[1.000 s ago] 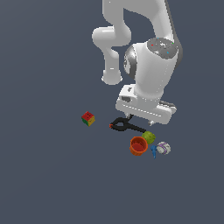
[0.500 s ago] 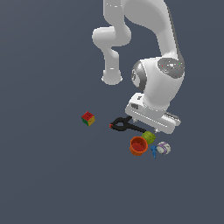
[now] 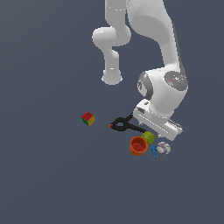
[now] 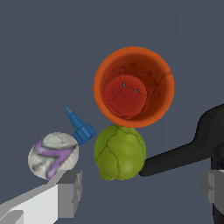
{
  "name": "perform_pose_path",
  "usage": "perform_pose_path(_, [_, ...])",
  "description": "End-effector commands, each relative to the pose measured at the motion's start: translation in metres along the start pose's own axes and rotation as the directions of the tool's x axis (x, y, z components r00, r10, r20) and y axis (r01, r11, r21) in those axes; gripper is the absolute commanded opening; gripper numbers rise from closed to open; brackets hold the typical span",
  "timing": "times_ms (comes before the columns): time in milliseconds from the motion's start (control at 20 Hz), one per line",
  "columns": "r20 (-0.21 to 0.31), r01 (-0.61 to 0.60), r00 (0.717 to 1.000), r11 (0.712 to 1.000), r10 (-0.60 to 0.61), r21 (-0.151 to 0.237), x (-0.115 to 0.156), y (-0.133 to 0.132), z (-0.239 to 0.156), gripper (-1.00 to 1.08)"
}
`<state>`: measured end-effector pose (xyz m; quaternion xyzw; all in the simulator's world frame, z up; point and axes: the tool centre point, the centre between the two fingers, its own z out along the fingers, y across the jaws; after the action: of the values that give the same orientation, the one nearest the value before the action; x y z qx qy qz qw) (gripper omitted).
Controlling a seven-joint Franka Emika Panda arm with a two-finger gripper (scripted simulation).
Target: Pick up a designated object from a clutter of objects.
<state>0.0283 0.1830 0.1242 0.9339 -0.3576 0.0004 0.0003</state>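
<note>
Dark grey flooring carries the clutter. Green fruit [image 4: 119, 152], round, yellow-green and veined, touches the orange cup [image 4: 133, 86] and black clamp [image 3: 124, 126]. Arm bends low above it; gripper [image 4: 140, 190] spread wide, holding nothing.

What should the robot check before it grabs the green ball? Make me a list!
1. Hand open: ok. The hand shows its fingers spread wide.
2. Green ball between the fingers: ok, roughly centred.
3. Ball free of neighbours: not ok. It sits against the orange cup; the black clamp handle reaches it.
4. Finger paths clear: not ok. The white-purple ball and blue piece lie near one finger.
5. Hand low enough: cannot tell.
6. Red-green-yellow cube out of the way: ok.
</note>
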Motion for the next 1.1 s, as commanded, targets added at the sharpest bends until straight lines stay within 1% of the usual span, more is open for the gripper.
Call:
perform_pose_path(0, [0.0,-0.031,1.0,1.0,0.031,0.0,-0.005,-0.004,0.008,1.0])
perform_pose_path(350, [0.001,-0.079,0.997,0.997,0.079,0.0,-0.013,-0.009,0.02,1.0])
perform_pose_path(750, [0.001,-0.083,0.997,0.997,0.083,0.0,-0.014,-0.01,0.025,1.0])
perform_pose_path(1050, [0.001,-0.085,0.996,0.996,0.085,0.0,-0.015,-0.009,0.052,1.0])
